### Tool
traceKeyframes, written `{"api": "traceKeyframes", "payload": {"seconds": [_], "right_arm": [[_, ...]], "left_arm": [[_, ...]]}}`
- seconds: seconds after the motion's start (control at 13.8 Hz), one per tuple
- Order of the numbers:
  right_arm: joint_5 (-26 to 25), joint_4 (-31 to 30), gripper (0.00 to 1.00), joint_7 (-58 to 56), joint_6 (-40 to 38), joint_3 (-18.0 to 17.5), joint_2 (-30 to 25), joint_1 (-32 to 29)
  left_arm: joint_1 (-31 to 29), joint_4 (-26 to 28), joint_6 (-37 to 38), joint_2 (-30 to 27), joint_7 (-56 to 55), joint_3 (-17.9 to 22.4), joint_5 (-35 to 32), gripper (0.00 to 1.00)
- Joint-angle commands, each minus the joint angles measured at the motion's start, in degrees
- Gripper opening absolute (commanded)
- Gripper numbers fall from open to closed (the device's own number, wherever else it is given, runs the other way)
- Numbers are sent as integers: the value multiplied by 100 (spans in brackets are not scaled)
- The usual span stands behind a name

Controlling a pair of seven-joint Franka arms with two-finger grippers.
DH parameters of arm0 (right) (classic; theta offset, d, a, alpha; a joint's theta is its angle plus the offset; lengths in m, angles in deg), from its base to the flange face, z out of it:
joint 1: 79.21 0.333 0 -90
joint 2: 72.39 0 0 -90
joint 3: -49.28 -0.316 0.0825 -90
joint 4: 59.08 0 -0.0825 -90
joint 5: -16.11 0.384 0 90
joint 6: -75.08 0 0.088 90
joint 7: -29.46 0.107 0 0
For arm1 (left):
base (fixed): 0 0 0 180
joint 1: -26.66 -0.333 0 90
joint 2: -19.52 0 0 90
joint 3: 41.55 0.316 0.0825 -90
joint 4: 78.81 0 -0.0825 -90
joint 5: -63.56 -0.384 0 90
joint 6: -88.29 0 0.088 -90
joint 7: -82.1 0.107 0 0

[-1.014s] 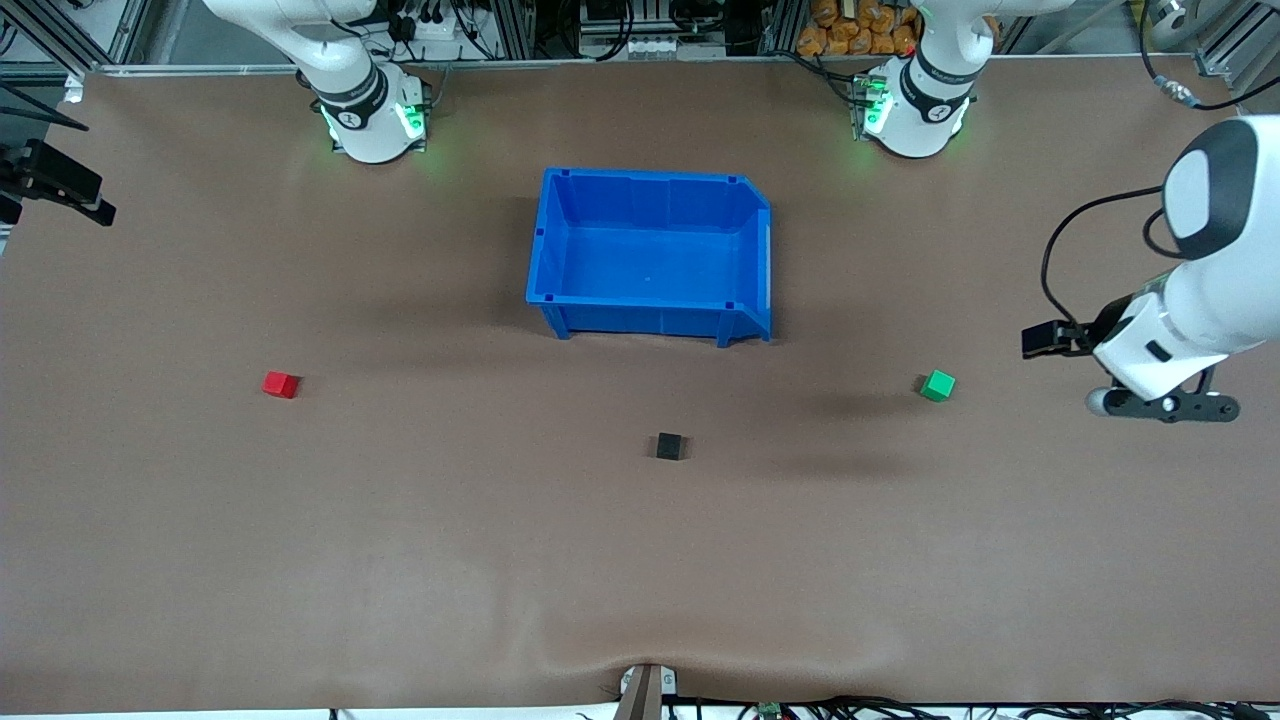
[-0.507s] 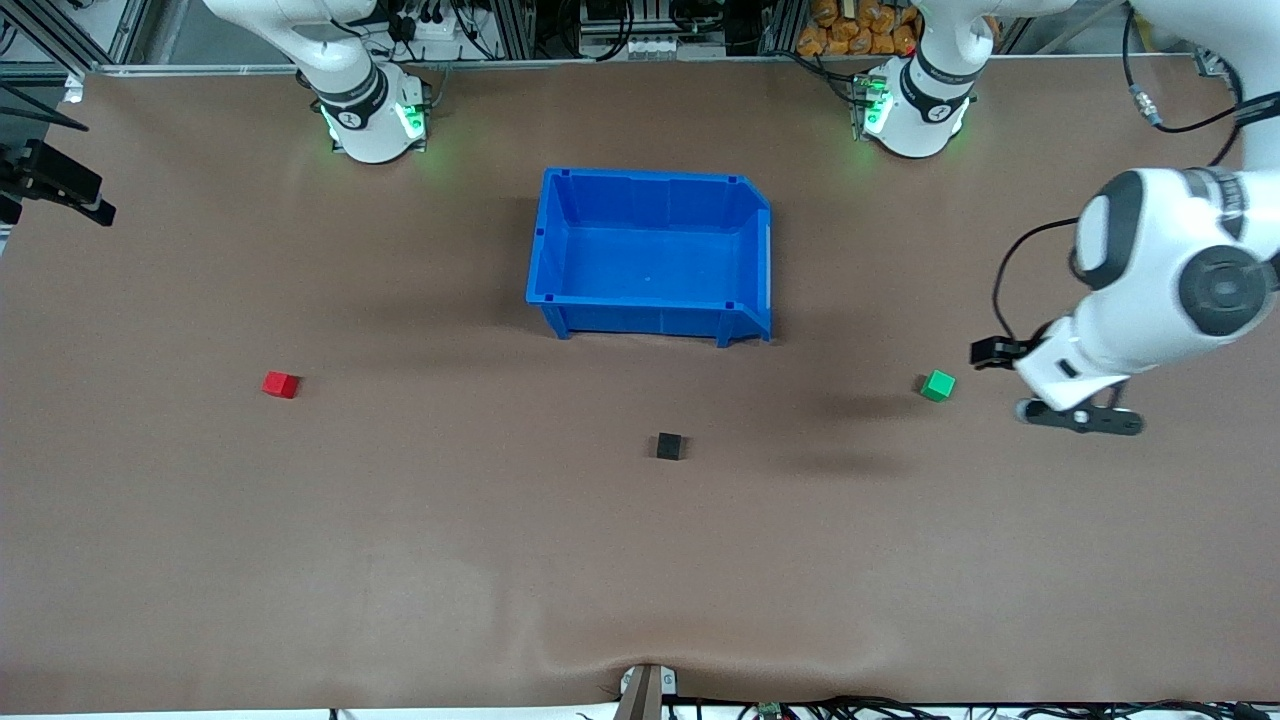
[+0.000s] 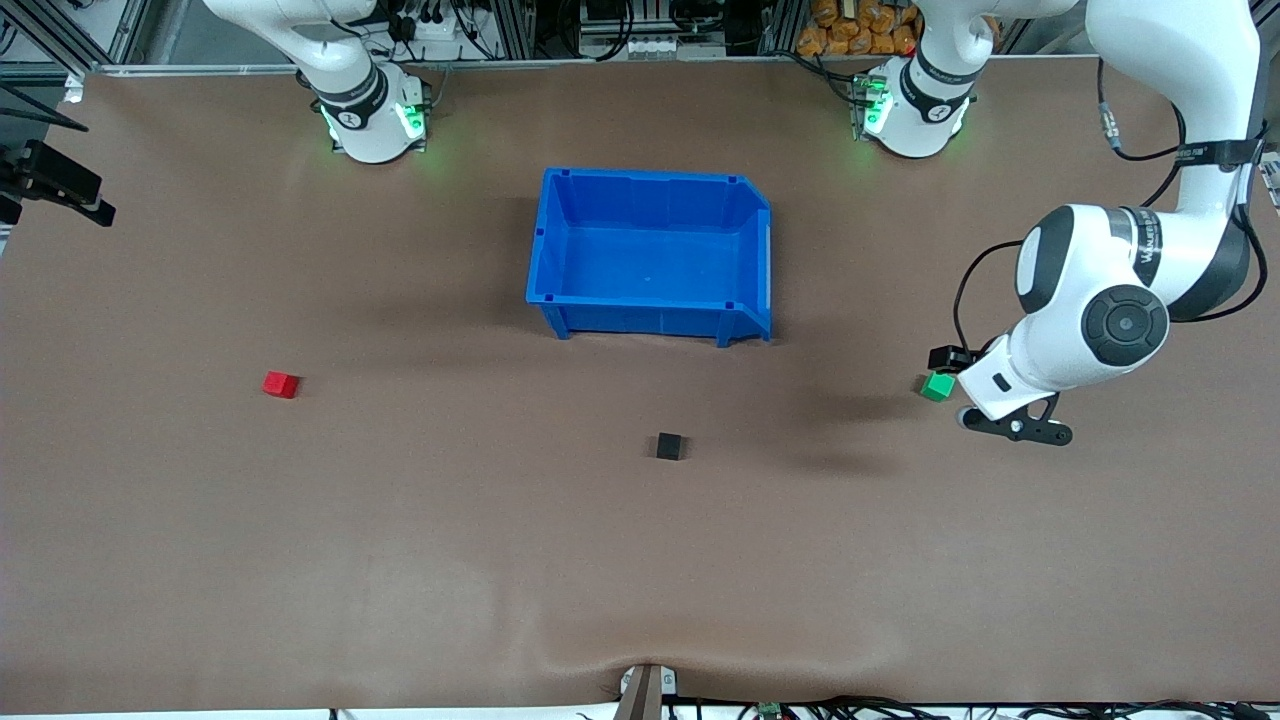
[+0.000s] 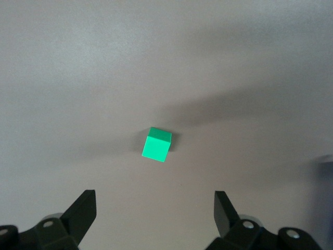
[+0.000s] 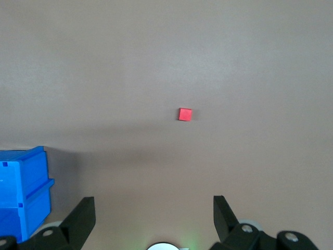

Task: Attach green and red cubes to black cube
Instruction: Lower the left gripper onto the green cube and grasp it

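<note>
Green cube (image 4: 156,144) sits flat on the brown table (image 3: 400,560) toward the left arm's end, free on all sides, and it looks like a tiny hard block, so probably light, rigid and a bit slick. The sensible grab is square across two opposite flat faces, not corner to corner, or it'll likely squirt out or twist. The left gripper (image 4: 155,208) hangs right over it with jaws spread wide and nothing in them. The black cube (image 3: 670,446) is well apart toward the middle of the table, nearer the front camera than the blue bin (image 3: 548,250). The red cube (image 3: 281,384) lies toward the right arm's end, and the right gripper (image 5: 154,211) waits up high, jaws also wide and empty.
</note>
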Motion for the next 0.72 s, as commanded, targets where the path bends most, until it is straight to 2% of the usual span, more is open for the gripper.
{"api": "traceKeyframes", "payload": {"seconds": [0.0, 0.43, 0.65], "right_arm": [[81, -68, 100, -55, 79, -26, 24, -114], [90, -51, 100, -73, 79, -26, 332, -219], [72, -60, 100, -90, 88, -17, 480, -263]], "left_arm": [[-24, 118, -318, 144, -66, -11, -115, 100], [-181, 259, -1170, 565, -181, -11, -53, 100], [-147, 277, -1303, 715, -672, -11, -44, 100]]}}
